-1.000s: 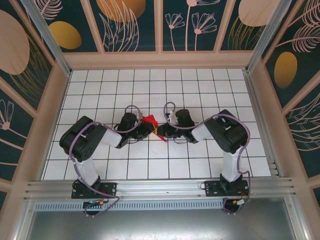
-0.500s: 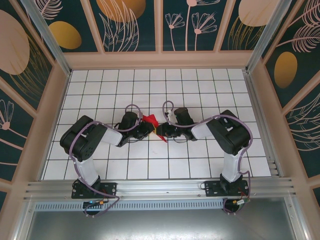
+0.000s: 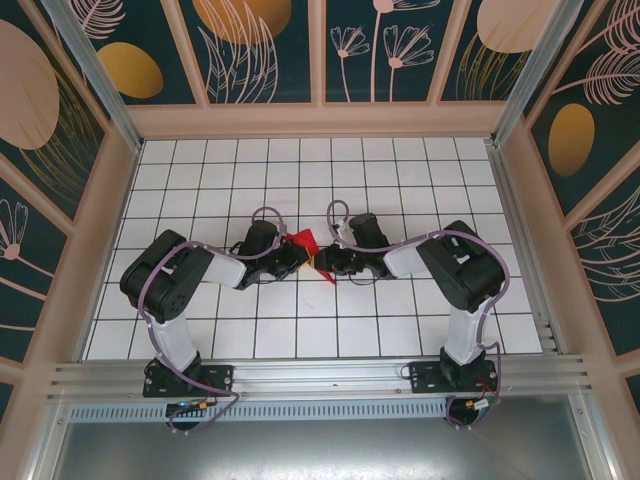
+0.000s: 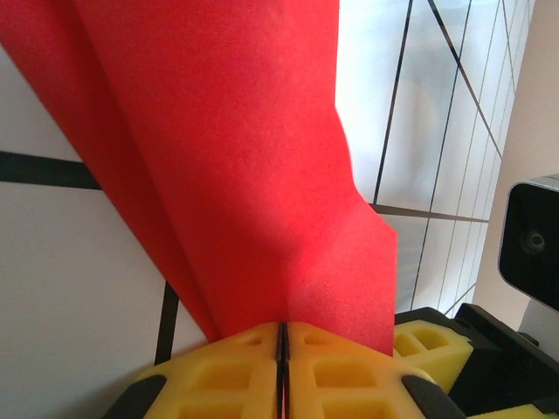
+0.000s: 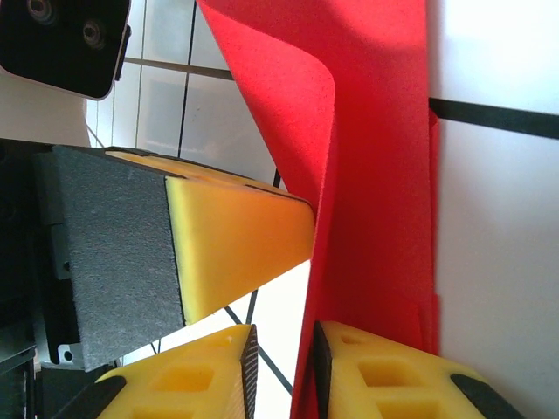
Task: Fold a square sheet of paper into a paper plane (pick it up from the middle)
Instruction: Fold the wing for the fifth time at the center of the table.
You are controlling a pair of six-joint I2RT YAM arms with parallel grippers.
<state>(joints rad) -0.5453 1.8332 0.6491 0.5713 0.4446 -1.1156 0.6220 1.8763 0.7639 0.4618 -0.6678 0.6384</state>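
Top external: we see little change; left claw [image 4: 281,332] pinches the red paper [image 4: 236,148] tight, right claw [image 5: 281,339] slightly open.

Paper plane [image 4: 262,175] is showing bright red; left claw [image 4: 281,345] is showing yellow pads; bench [image 3: 400,180] is showing white tiles, black grid lines.

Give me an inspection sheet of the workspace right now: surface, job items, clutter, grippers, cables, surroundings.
Surface: white gridded table, black grid lines.
Job's things: red paper, partly folded, between the two grippers.
Clutter: nothing seen.
Grippers: left gripper shut on the red paper; right gripper with jaws slightly apart, the paper's edge running between them.
Cables: purple cables looped along both arms, apart from the paper.
Surroundings: dark floral wall panels; metal rail at the near edge.
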